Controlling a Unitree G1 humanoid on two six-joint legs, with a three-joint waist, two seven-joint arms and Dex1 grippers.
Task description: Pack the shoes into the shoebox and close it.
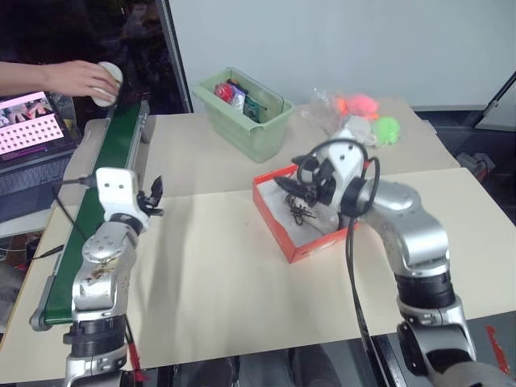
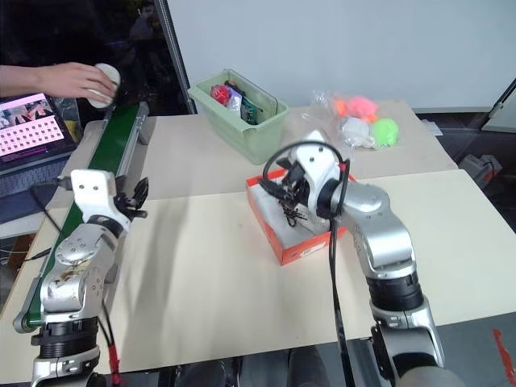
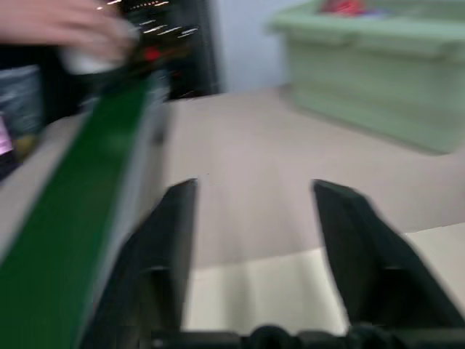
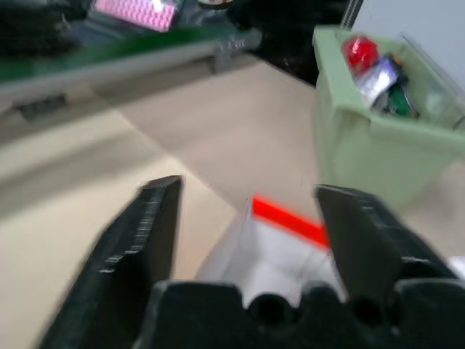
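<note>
Fingers of both the left gripper [image 3: 251, 240] and the right gripper [image 4: 251, 218] are spread wide, nothing held. At frame centre on the worktop [image 1: 226, 274], the red-orange shoebox [image 1: 300, 246] is seen, one shoe [image 1: 310, 211] with dark laces inside. Light, stiff cardboard is judged; its lid edge would be taken.

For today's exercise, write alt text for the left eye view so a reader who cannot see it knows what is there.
A red-orange shoebox sits open on a tan table with one shoe inside, and the robot's right tool hovers open over it. The left tool is open beside a green conveyor belt, where a person's hand holds a white object at the far end. A pale green bin stands behind.
</note>
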